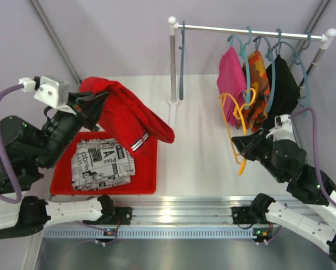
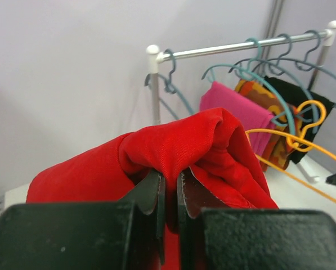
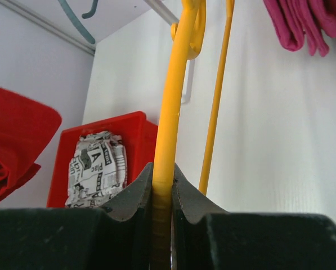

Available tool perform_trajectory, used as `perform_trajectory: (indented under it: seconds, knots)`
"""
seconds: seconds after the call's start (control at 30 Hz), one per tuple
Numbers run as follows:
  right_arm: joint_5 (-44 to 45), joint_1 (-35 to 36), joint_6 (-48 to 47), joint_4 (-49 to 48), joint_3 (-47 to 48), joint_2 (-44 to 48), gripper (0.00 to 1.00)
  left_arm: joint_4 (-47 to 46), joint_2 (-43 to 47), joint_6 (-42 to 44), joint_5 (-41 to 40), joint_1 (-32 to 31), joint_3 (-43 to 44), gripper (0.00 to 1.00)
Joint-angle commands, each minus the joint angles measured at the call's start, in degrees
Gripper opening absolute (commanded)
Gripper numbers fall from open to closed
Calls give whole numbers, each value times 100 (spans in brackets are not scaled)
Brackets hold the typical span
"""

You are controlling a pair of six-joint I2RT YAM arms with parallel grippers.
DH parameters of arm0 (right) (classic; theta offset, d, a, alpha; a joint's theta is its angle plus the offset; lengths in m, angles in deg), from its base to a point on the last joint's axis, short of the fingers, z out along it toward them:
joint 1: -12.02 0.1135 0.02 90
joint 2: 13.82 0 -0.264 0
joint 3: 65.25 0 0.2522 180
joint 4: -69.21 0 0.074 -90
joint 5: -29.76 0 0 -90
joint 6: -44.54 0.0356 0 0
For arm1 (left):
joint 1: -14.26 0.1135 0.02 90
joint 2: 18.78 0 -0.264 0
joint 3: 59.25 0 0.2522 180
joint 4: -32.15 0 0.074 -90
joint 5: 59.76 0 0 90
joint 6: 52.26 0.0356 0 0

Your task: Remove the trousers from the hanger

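My left gripper (image 1: pixel 103 101) is shut on the red trousers (image 1: pixel 128 118), which hang from it over the red tray (image 1: pixel 148 185); the left wrist view shows the red trousers (image 2: pixel 173 146) pinched between the jaws of the left gripper (image 2: pixel 169 185). Black-and-white patterned trousers (image 1: pixel 102 164) lie in the tray. My right gripper (image 1: pixel 239 145) is shut on a bare yellow hanger (image 1: pixel 235 121), seen also in the right wrist view (image 3: pixel 173 112). Magenta pink (image 1: pixel 231 84), orange camouflage (image 1: pixel 258 84) and black (image 1: pixel 285 87) trousers hang on teal hangers on the rail (image 1: pixel 241 29).
An empty teal hanger (image 1: pixel 182 62) hangs at the rail's left end, by the white post (image 1: pixel 173 62). The rail's right post (image 1: pixel 322 48) stands at the far right. A metal strip (image 1: pixel 173 216) runs along the near table edge.
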Motion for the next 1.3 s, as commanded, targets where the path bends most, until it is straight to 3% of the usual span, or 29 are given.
perform_trajectory:
  seconds: [0.0, 0.2, 0.5, 0.93, 1.27]
  knots:
    - [437, -14, 38, 157, 18, 35, 0, 181, 400, -91, -745, 4, 325, 0]
    - [517, -5, 134, 175, -105, -53, 0, 903, 840, -303, -1528, 4, 132, 0]
    - [517, -13, 336, 175, -342, -149, 0, 2494, 770, -654, -2819, 4, 202, 0]
    - [579, -14, 538, 227, -667, -202, 0, 3277, 1297, -1454, -2812, -4, -290, 0]
    - [640, -14, 662, 324, -975, -71, 0, 3822, 1938, -1990, -2074, 4, -491, 0]
